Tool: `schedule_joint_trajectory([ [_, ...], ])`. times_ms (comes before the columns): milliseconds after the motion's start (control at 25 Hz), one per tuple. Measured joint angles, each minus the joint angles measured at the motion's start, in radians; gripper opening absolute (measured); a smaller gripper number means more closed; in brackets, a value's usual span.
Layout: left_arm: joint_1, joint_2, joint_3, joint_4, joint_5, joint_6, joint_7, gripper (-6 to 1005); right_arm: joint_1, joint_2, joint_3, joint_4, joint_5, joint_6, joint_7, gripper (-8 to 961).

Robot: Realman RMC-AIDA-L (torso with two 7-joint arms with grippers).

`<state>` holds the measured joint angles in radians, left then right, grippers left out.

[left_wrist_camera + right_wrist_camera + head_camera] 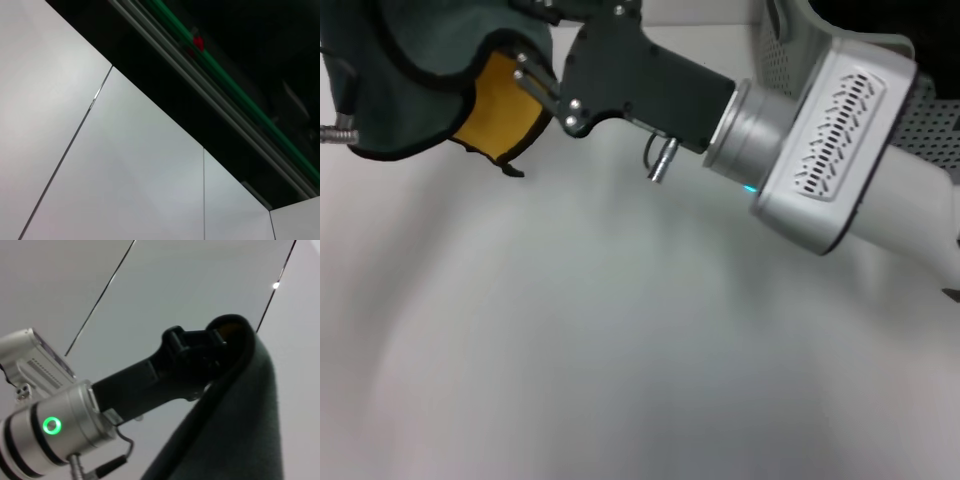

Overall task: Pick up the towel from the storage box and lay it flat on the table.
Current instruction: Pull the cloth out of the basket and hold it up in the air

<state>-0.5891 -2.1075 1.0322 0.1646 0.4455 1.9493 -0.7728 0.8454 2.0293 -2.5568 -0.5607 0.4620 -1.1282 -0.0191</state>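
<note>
head view puts my right gripper (525,75) at eleven o'clock, its black angular body and brushed silver wrist reaching in from three o'clock, fingers still open, closing on the soft cloth towel (415,85). its dark green face bunches in rounded folds with a black stitched border, and a bright yellow patch shows just beside my fingertips. it hangs crumpled above the smooth white table (620,350), so i cannot tell which way its long axis runs. behind my right arm, at one o'clock, stands the pale grey-green perforated plastic storage box (775,55), well apart from the towel. right wrist view shows my left gripper (225,340), black on a silver wrist with a green ring light, clamped on a dark green towel edge that drapes down. thin dark seams cross pale panels (125,175) in the left wrist view.
</note>
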Motion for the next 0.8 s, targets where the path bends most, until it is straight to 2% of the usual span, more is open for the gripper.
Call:
schedule_joint_trajectory([
  [280,0.007,0.0,0.0,-0.002,0.001,-0.007,-0.003,7,0.003,0.0,0.012,-0.033,0.001,0.073,0.011,250],
  [440,0.012,0.0,0.0,-0.002,0.002,-0.007,-0.003,7,-0.015,0.0,0.038,-0.028,0.002,0.078,0.002,146],
  [600,0.018,0.0,0.0,-0.002,0.002,-0.008,-0.003,6,-0.026,0.0,0.039,-0.024,-0.007,0.046,0.002,43],
  [800,0.027,0.003,0.0,-0.002,0.003,-0.017,-0.005,6,-0.06,0.0,0.048,-0.009,-0.008,-0.057,0.115,10],
])
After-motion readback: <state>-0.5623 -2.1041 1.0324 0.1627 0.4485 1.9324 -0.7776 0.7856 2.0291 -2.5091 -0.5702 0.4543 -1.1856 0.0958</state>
